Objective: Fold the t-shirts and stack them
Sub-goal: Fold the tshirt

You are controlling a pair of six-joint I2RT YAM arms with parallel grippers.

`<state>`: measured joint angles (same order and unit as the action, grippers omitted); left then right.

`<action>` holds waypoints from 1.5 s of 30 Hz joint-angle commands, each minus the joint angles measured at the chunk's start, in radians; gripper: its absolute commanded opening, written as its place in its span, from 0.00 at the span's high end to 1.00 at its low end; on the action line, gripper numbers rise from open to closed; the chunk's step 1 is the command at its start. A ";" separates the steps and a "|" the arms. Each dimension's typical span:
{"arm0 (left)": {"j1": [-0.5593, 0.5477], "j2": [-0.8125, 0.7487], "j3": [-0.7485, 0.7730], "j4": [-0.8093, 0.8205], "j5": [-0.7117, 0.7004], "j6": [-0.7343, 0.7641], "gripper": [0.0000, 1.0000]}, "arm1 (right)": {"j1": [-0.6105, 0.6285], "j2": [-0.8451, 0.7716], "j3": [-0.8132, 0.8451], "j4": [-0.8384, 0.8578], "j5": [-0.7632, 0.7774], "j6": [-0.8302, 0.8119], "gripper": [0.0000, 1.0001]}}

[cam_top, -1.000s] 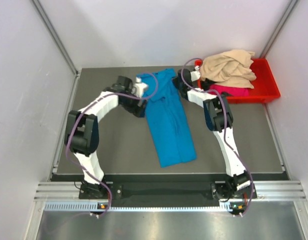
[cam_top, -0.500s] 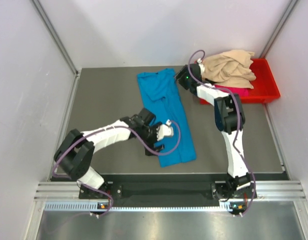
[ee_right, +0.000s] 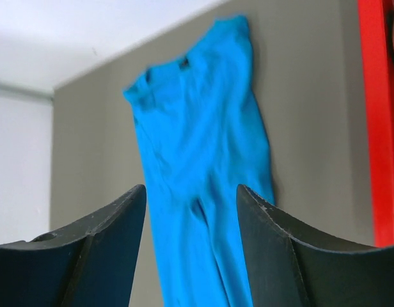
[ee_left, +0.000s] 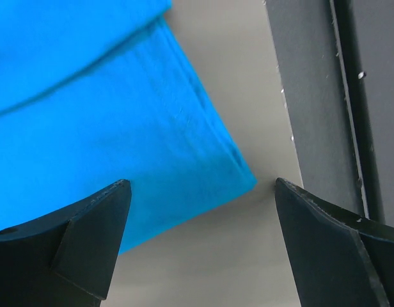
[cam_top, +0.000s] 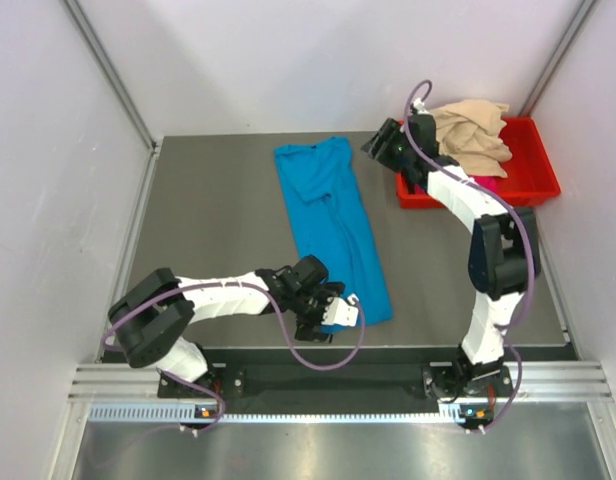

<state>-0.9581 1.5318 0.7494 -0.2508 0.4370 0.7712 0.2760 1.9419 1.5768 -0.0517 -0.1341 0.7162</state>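
Note:
The turquoise t-shirt (cam_top: 333, 225) lies on the table as a long narrow strip, collar end far and hem end near. My left gripper (cam_top: 337, 311) hovers low over its near corner, open and empty. In the left wrist view that t-shirt's corner (ee_left: 120, 115) sits between the spread left gripper (ee_left: 201, 185) tips. My right gripper (cam_top: 382, 146) is raised beside the far end, open and empty; its wrist view looks down the turquoise t-shirt (ee_right: 197, 134) past the right gripper (ee_right: 192, 189). The beige t-shirt (cam_top: 475, 130) is heaped on the pink t-shirt (cam_top: 480, 184).
The red bin (cam_top: 536, 170) holding the beige and pink cloth stands at the back right corner; its rim (ee_right: 376, 128) shows at the right of the right wrist view. The table's dark front edge (ee_left: 318, 115) runs just beyond the shirt's near corner. Grey walls enclose the table.
My left arm swept from the shirt's far end down to its near corner. The right gripper opened, let go of the shirt and drew back toward the bin.

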 commanded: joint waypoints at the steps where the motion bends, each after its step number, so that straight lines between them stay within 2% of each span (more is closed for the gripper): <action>1: -0.033 -0.033 -0.056 0.093 -0.027 0.028 0.01 | -0.006 -0.134 -0.118 -0.042 -0.042 -0.096 0.41; 3: -0.053 -0.035 -0.088 0.160 -0.053 0.016 0.01 | -0.004 -0.182 -0.204 -0.065 -0.062 -0.119 0.42; 5: -0.056 -0.027 -0.093 0.194 -0.093 0.004 0.11 | -0.008 -0.253 -0.271 -0.105 -0.062 -0.159 0.42; 7: -0.056 -0.027 -0.087 0.186 -0.110 -0.001 0.31 | -0.004 -0.326 -0.310 -0.189 -0.064 -0.196 0.42; 8: -0.056 -0.033 -0.088 0.180 -0.115 0.002 0.49 | -0.004 -0.357 -0.357 -0.212 -0.068 -0.205 0.42; 10: -0.056 -0.058 -0.090 0.130 -0.116 0.025 0.63 | -0.001 -0.449 -0.412 -0.270 -0.067 -0.224 0.42; 11: -0.056 -0.067 -0.088 0.107 -0.130 0.028 0.79 | 0.003 -0.478 -0.472 -0.289 -0.067 -0.227 0.42; 13: -0.054 -0.099 -0.078 0.001 -0.147 0.028 0.95 | 0.014 -0.562 -0.567 -0.347 -0.068 -0.231 0.42; 14: -0.054 -0.117 -0.084 -0.033 -0.164 0.027 1.00 | 0.015 -0.589 -0.596 -0.370 -0.068 -0.236 0.43; 18: -0.053 -0.267 -0.101 -0.238 -0.107 0.039 1.00 | 0.104 -0.727 -0.765 -0.428 -0.035 -0.196 0.44; 20: -0.054 -0.314 -0.087 -0.387 -0.060 0.016 1.00 | 0.271 -0.770 -0.837 -0.453 -0.012 -0.118 0.43; 21: -0.054 -0.323 -0.087 -0.387 -0.049 0.010 0.99 | 0.272 -0.770 -0.837 -0.462 -0.013 -0.118 0.43; 22: -0.054 -0.335 -0.093 -0.410 -0.044 -0.001 0.99 | 0.346 -0.778 -0.860 -0.470 -0.019 -0.077 0.43; 26: -0.054 -0.387 -0.172 -0.349 -0.069 -0.048 0.98 | 0.498 -0.821 -0.954 -0.390 -0.036 0.067 0.42; 31: -0.054 -0.407 -0.189 -0.329 -0.070 -0.095 0.97 | 0.643 -0.779 -1.069 -0.288 -0.077 0.204 0.43; 41: -0.054 -0.450 -0.197 -0.297 -0.080 -0.130 0.97 | 0.736 -0.664 -1.113 -0.042 -0.099 0.311 0.44; 42: -0.054 -0.447 -0.196 -0.298 -0.080 -0.128 0.97 | 0.739 -0.637 -1.121 -0.021 -0.110 0.322 0.45; 45: -0.054 -0.446 -0.193 -0.303 -0.078 -0.130 0.97 | 0.740 -0.600 -1.126 -0.005 -0.131 0.319 0.68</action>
<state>-1.0115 1.0908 0.5591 -0.5560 0.3347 0.6540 1.0019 1.3125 0.4667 -0.1436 -0.2661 1.0069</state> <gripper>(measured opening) 0.036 0.389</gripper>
